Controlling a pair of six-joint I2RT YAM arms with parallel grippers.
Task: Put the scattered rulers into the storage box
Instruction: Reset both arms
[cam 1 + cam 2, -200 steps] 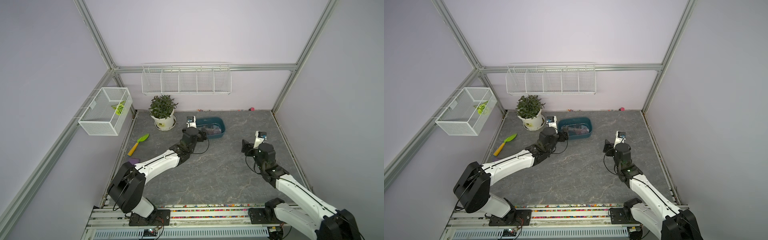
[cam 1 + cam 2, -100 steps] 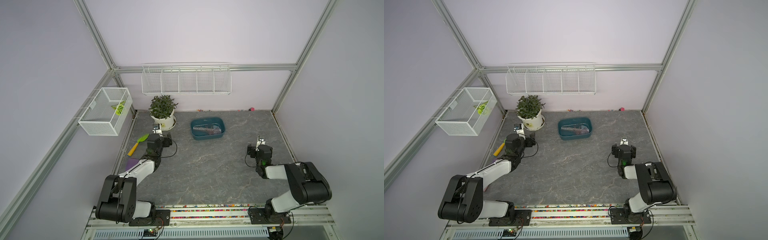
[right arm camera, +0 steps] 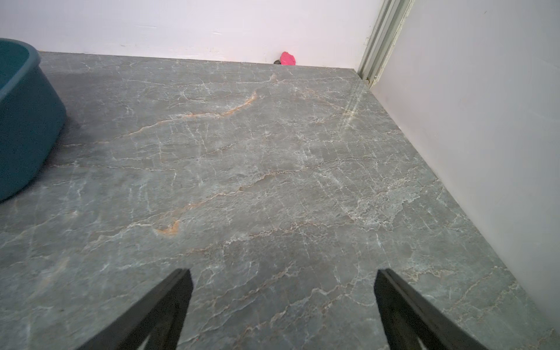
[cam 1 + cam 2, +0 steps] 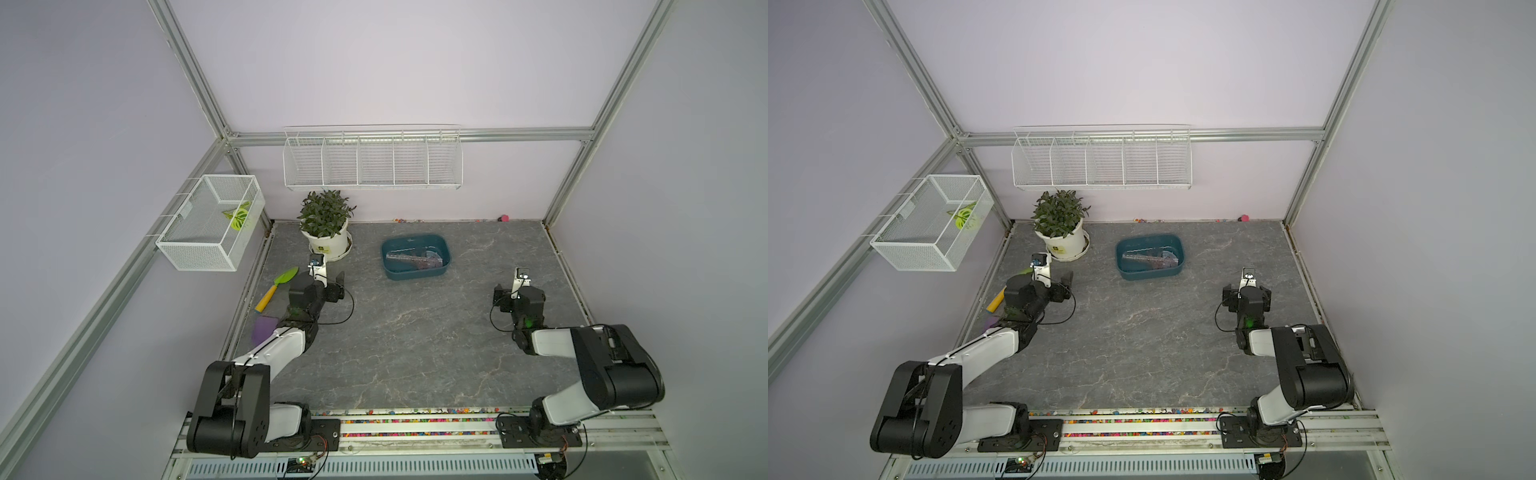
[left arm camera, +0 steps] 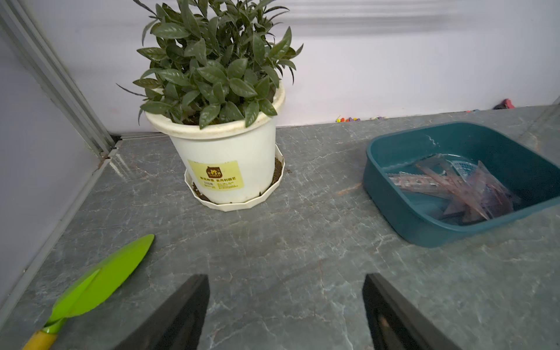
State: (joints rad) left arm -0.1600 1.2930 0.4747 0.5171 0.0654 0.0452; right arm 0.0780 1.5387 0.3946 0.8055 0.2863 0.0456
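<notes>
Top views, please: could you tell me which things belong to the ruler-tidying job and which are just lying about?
Job: rulers, lying in the storage box.

Lying about: plant pot, green trowel, purple shovel, long wire basket, side wire basket, pink scrap at the back wall.

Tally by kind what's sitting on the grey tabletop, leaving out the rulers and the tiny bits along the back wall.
Toy garden tools: 2 (green trowel, purple shovel)
Potted plant: 1
Storage box: 1
Total: 4
</notes>
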